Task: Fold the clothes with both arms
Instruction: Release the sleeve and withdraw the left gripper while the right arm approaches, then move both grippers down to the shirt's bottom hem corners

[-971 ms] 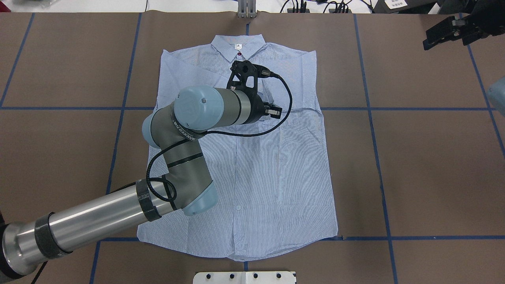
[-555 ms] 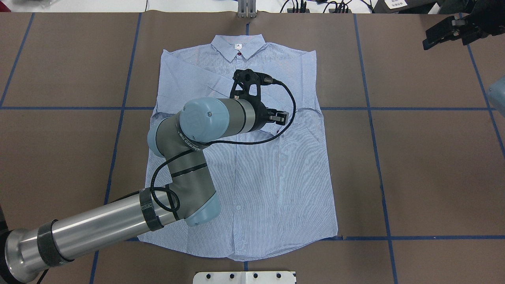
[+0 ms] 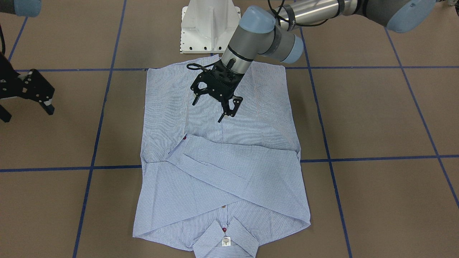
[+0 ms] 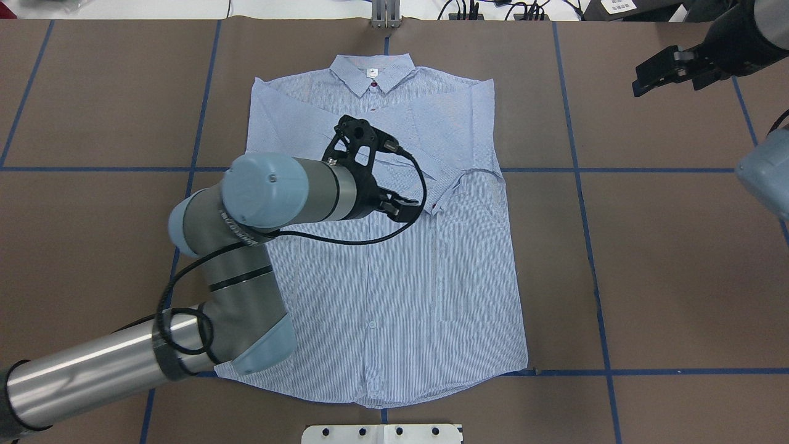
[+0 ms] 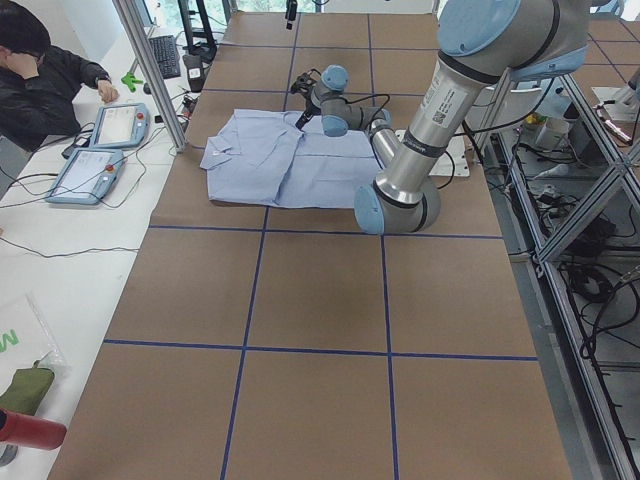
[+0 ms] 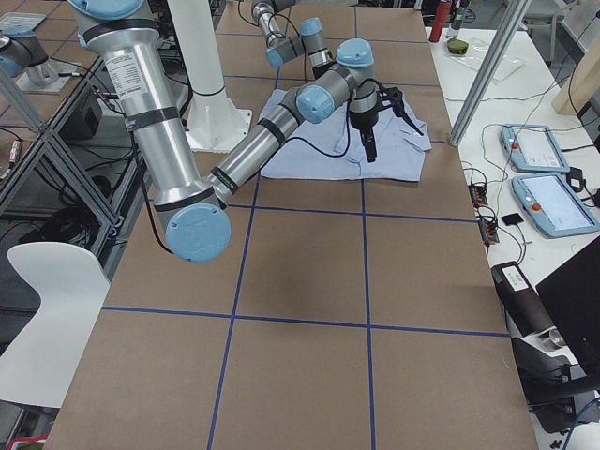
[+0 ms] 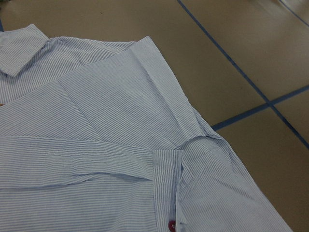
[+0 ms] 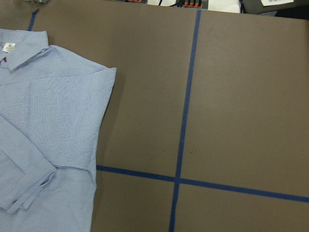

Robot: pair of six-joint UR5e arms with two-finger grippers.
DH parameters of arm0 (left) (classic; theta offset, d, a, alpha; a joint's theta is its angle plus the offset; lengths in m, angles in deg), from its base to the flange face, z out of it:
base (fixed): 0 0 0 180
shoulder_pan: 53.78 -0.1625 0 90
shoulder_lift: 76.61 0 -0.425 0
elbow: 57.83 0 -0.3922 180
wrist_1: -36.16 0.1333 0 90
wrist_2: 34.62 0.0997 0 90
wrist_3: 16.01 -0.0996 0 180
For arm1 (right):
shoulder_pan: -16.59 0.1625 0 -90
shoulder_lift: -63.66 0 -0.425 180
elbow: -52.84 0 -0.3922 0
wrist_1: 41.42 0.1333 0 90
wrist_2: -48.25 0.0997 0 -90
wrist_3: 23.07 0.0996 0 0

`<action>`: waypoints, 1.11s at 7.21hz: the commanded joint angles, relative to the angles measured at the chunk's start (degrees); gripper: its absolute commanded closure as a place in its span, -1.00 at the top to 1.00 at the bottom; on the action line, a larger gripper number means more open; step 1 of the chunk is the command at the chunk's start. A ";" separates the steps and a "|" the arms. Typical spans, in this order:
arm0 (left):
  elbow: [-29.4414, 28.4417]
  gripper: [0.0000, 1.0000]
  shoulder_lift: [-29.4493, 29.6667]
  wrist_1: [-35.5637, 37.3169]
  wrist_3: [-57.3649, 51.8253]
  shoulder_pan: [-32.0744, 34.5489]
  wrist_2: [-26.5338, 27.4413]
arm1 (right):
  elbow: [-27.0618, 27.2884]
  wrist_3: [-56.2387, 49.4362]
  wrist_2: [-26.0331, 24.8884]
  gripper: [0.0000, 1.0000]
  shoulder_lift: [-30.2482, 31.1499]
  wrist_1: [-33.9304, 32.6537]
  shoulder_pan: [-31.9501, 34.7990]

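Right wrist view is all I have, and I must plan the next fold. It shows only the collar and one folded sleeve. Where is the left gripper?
Observer: The left gripper hangs over the middle of the shirt, open and holding nothing.
Operator: Is the other sleeve folded in too?
Observer: Yes. Both sleeves lie crossed over the chest, and the cuff of the upper one shows a dark red button.
Operator: And my own gripper?
Observer: The right gripper is off the shirt, above bare table near the far corner. I cannot tell whether it is open.
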 commanded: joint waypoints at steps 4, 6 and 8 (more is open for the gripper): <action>27.83 1.00 -28.95 6.73 4.80 1.23 -0.82 | 18.41 39.79 -31.45 1.00 8.87 -0.15 -38.68; 28.75 1.00 -32.17 6.55 23.27 -5.58 4.84 | 19.41 48.09 -41.05 1.00 10.84 0.03 -48.03; 28.32 1.00 -35.24 6.73 34.95 -15.24 9.89 | 19.41 48.21 -41.44 1.00 13.01 3.34 -48.42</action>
